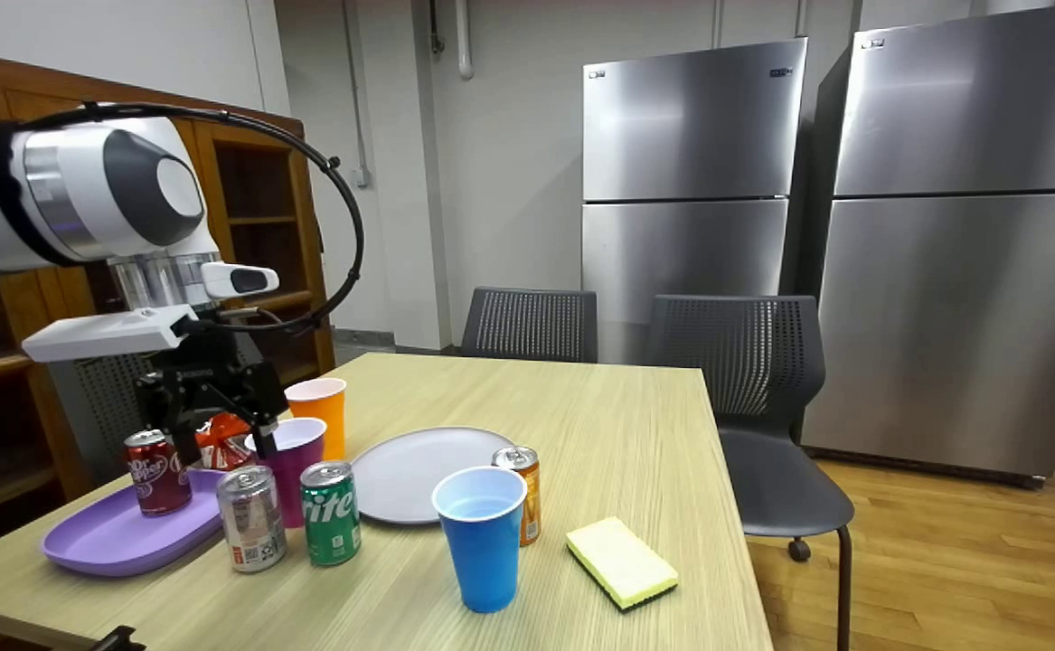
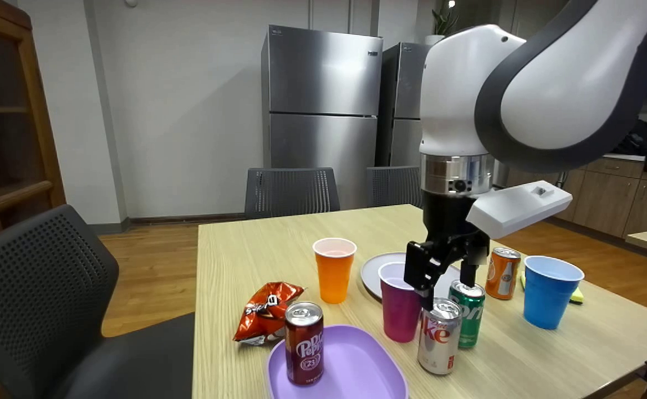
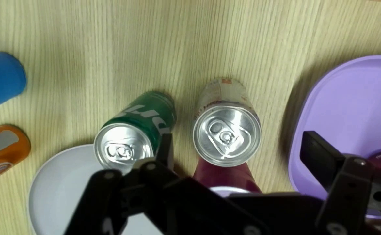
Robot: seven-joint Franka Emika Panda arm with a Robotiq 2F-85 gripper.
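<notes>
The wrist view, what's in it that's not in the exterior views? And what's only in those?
Only the wrist view: a clear look down onto the looped pull tabs of the silver metal soda can and the green metal soda can.

Only the exterior views: two tall silvery metal refrigerators, the yellow rectangular sponge and the orange plastic cup with a white rim.

Both: those two cans, the purple plastic tray, the magenta plastic cup and the black two-fingered gripper, standing open.
</notes>
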